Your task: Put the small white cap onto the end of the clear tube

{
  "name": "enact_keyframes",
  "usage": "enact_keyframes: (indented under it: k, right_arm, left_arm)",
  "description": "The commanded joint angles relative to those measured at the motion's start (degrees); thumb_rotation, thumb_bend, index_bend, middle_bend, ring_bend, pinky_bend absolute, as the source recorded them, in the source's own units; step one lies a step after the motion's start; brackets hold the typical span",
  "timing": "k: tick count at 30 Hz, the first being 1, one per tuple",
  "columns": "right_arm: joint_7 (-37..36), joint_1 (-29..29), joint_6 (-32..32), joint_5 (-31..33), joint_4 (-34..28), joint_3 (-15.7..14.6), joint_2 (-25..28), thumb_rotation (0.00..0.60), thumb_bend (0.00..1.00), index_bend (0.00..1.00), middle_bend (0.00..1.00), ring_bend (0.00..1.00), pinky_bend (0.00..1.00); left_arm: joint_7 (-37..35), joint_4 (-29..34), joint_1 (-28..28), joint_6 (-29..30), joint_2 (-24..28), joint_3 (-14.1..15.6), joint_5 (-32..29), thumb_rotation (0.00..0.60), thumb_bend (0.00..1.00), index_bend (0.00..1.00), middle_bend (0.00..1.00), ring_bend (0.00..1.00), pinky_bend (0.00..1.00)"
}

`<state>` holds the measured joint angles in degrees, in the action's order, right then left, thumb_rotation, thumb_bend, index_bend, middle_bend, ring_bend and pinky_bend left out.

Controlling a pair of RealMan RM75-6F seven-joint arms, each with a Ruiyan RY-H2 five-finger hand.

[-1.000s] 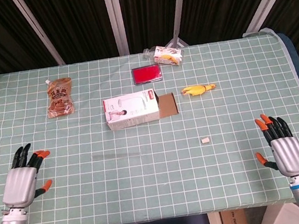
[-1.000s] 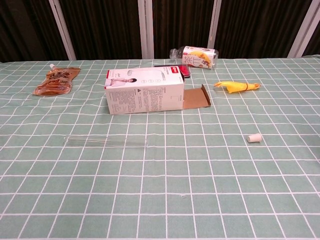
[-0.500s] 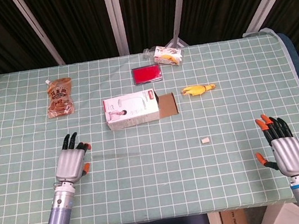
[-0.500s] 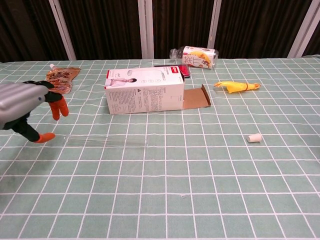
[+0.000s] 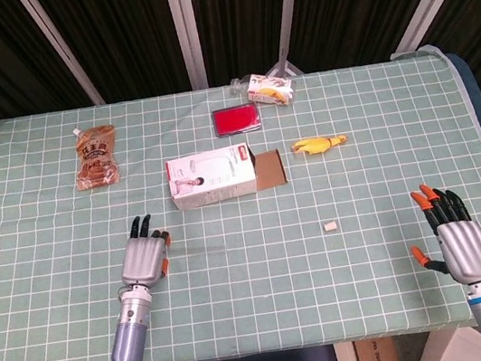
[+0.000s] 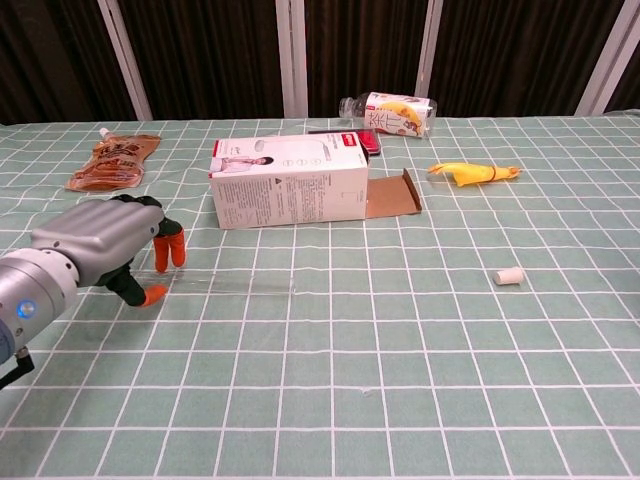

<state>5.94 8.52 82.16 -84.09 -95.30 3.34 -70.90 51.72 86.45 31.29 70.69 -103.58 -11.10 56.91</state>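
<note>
Two hands show: the left hand [image 6: 110, 250], fingers spread and grasping nothing, hovers at the left end of the clear tube [image 6: 235, 285], lower left of centre on the tabletop [image 5: 259, 297]. Right hand [image 5: 455, 233] is released, lower right. Small white cap [image 6: 509, 276] lies right of centre.

Bare cloth runs along the table's [image 5: 352, 309] near edge; only the box [image 5: 212, 177] stands tall, toward the far edge, mid-table.
</note>
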Motion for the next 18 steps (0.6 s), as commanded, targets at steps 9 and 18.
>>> enact_keyframes:
  k: [9,18]
  right_arm:
    - [-0.60,-0.09,-0.07,-0.14,-0.05,0.19,0.07,0.600,0.32,0.00,0.00,0.00,0.00]
    - [-0.88,-0.24,-0.04,-0.23,-0.18,0.27,0.11,0.600,0.32,0.00,0.00,0.00,0.00]
  left_arm:
    - [-0.03,-1.49,1.66,0.01,-2.42,-0.34,-1.32,0.600,0.50,0.45,0.41,0.06,0.00]
    - [0.32,-2.18,2.56,0.15,-3.66,-0.24,-2.44,0.600,0.50,0.45,0.41,0.06,0.00]
